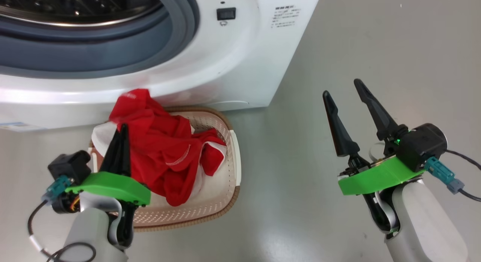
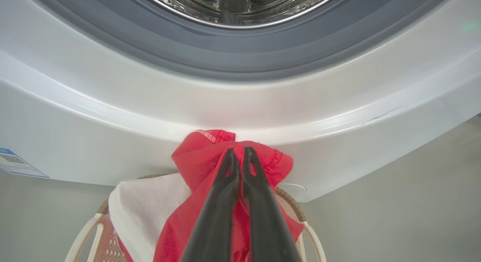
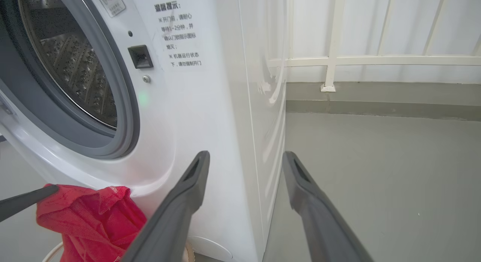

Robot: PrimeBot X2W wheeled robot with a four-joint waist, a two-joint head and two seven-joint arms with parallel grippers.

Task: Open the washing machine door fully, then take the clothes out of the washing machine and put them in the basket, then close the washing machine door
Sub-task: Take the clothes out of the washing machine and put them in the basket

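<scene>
The left gripper is pinched closed on a fold of the clothes, bright red with white parts, and holds it up over the basket; the rest of the fabric lies heaped in the basket, which sits on the grey floor just in front of the washing machine; the right gripper hovers well off to the right, fingers spread wide, holding nothing; the steel drum shows through the machine's uncovered opening.

Floor: smooth grey. Standing on it: white washing machine, beyond the left fingers; cream basket with brown rim, beneath those fingers, just beside the machine's front, left of the right fingers.
</scene>
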